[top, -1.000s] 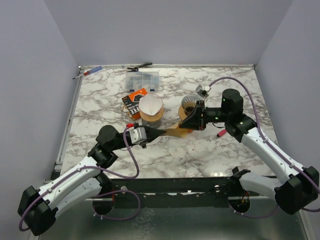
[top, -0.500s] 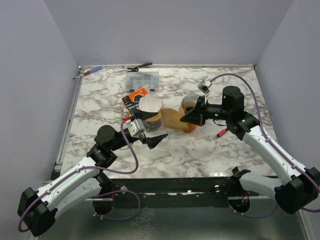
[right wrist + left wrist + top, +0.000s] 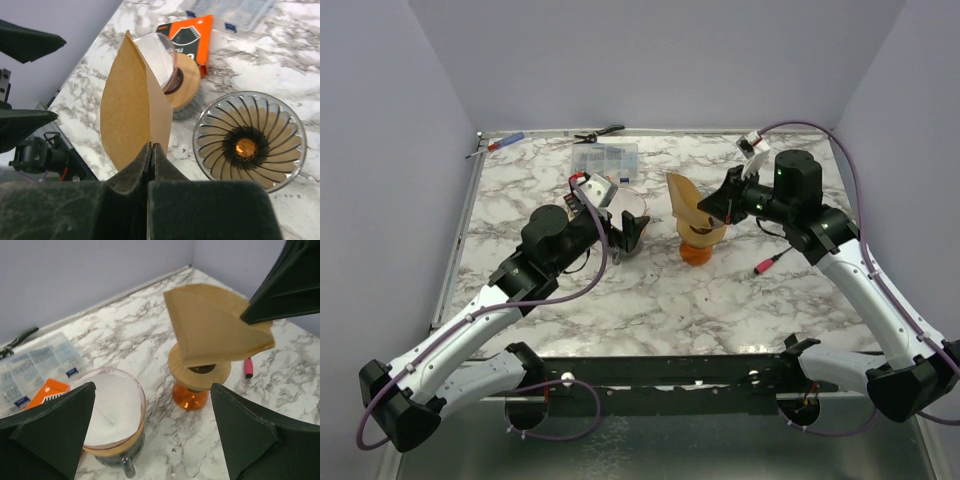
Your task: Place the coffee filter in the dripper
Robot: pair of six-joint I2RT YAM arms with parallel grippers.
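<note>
table (image 3: 720, 300): grey-veined white marble top
far edge: screwdriver (image 3: 500, 143) at left; pliers (image 3: 598, 132); clear compartment box (image 3: 605, 157)
middle: orange packet (image 3: 586, 197); glass cup (image 3: 112, 405) beside it; dripper (image 3: 695, 252) further right
right: pink pen (image 3: 763, 266)

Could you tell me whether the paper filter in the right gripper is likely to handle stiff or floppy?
Probably light and self-supporting: the coffee filter holds its folded shape though the right gripper pinches only one edge. Thin paper, it would likely crease if pushed against the ribs of the dripper.
</note>
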